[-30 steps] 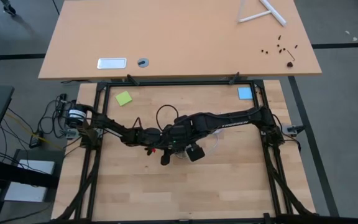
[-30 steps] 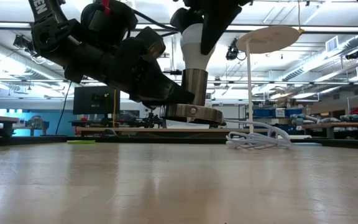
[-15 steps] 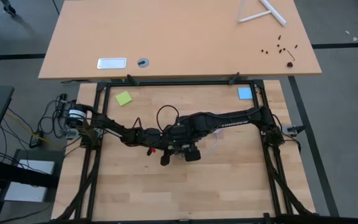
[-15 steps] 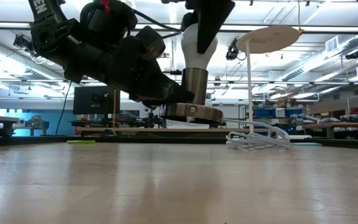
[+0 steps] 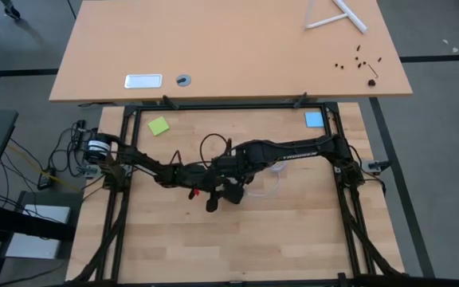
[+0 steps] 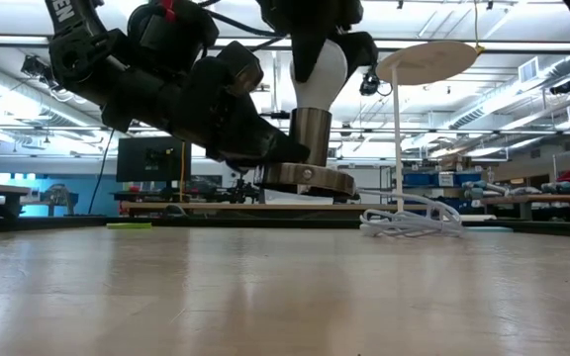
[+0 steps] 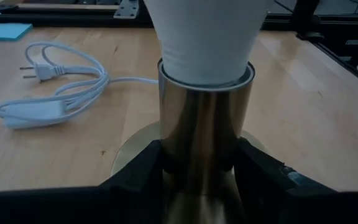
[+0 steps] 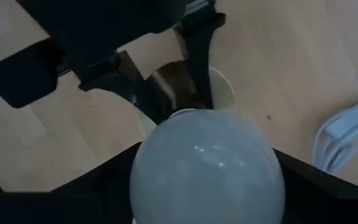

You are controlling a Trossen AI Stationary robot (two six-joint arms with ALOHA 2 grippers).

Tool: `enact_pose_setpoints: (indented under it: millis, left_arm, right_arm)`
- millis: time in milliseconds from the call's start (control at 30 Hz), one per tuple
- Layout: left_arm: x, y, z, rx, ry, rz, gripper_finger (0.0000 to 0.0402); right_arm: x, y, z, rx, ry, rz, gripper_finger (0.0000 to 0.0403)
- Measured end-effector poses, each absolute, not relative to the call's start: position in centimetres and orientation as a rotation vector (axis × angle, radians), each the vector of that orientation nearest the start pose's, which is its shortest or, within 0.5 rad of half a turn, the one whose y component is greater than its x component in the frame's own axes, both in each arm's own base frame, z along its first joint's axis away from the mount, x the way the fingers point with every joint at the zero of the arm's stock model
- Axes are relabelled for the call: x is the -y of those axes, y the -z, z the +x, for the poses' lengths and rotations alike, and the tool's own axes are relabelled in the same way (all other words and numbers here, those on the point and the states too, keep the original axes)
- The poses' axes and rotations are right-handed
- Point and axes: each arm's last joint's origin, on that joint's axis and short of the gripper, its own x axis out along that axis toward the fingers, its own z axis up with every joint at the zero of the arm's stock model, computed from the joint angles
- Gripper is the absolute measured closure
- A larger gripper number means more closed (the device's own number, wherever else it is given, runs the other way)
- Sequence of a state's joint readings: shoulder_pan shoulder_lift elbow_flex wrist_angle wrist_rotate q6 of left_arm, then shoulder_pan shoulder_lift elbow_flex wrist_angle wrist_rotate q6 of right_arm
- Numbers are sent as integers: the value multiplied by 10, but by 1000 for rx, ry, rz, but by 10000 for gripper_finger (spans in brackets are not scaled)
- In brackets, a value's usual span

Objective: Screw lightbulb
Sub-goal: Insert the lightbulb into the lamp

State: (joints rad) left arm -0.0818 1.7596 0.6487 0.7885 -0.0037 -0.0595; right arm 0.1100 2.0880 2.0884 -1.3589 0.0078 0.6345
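The white frosted lightbulb (image 6: 320, 84) stands upright with its narrow end down inside the metal socket (image 7: 204, 124), a shiny cylinder on a round base (image 6: 305, 180). My left gripper (image 7: 201, 180) comes in low from the table's left and is shut on the socket. My right gripper (image 8: 207, 205) points down over the bulb and is open around it. In the high view the right gripper (image 5: 231, 185) hides the bulb. A white cord (image 7: 48, 81) lies coiled on the table beside the socket. My left gripper pinches the socket's metal cylinder (image 7: 166, 149) between its two fingers (image 7: 143, 171), low down near the base. The fingers reach in almost level from the table's left. The socket stands upright, and its base shows a little above the tabletop in the low view. My right gripper has the bulb's round dome (image 8: 166, 174) between its two fingers (image 8: 104, 186), one on each side. It comes from above, pointing down. The bulb stands upright with its narrow end in the socket.
A green note (image 5: 158, 126) and a blue note (image 5: 314, 119) lie near the table's far edge. Black frame rails (image 5: 349, 199) run along the sides. A lighter desk (image 5: 229, 48) stands beyond. The near half of the wooden table (image 5: 237, 247) is bare.
My right gripper has rolled about its own downward line above the bulb, staying in place; its wrist block has swung round toward the left arm in the high view. The bulb and socket stand as before.
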Motion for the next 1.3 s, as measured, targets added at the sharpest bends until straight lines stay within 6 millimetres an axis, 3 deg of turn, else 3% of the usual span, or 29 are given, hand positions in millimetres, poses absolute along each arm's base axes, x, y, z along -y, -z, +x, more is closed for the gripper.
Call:
enact_pose_setpoints:
  millis: [233, 467, 833, 1033, 1167, 1300]
  left_arm:
    - [26, -139, 323, -324, 65, -38, 243]
    - [26, -139, 323, -324, 65, -39, 243]
    - [26, -139, 323, -323, 66, -37, 243]
    - [27, -139, 323, -324, 76, -31, 243]
    - [26, -140, 323, -321, 78, -32, 243]
    - [26, -140, 323, -321, 84, -33, 243]
  right_arm:
    - [-47, -299, 415, -1339, 222, 351, 41]
    - [-47, -301, 413, -1358, 110, 231, 10]
    - [-44, -324, 407, -1352, 57, 165, 8]
    - [-56, -319, 403, -1387, -105, -83, 11]
    - [-61, -319, 404, -1357, -121, -271, 12]
    - [-63, -321, 409, -1297, -171, -347, 18]
